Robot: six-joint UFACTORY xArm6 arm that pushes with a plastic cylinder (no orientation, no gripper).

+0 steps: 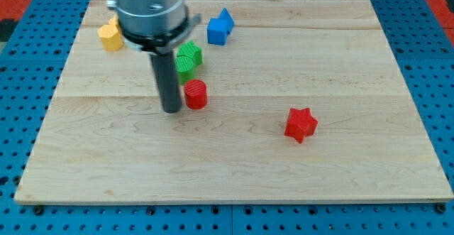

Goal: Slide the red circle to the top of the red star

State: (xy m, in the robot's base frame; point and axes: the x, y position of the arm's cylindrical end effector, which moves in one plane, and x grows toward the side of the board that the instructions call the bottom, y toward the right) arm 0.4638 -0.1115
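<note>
Nearest the view's bottom sits the red star [301,124], alone on the right half of the wooden board [355,164], well apart from everything else. Up and to the view's left of it stands the red circle [196,94], an upright cylinder near the board's middle. My tip [172,111] rests on the board just beside the red circle, on its left side, touching it or very nearly; the exact contact cannot be told. I carry no fingers, only the straight dark rod, so nothing is held. Just above the red circle lies a green block [189,57], partly hidden behind the rod and its grey mount. Farther toward the view's top sit a blue block [220,28] and, to the left, a yellow block [111,36].
</note>
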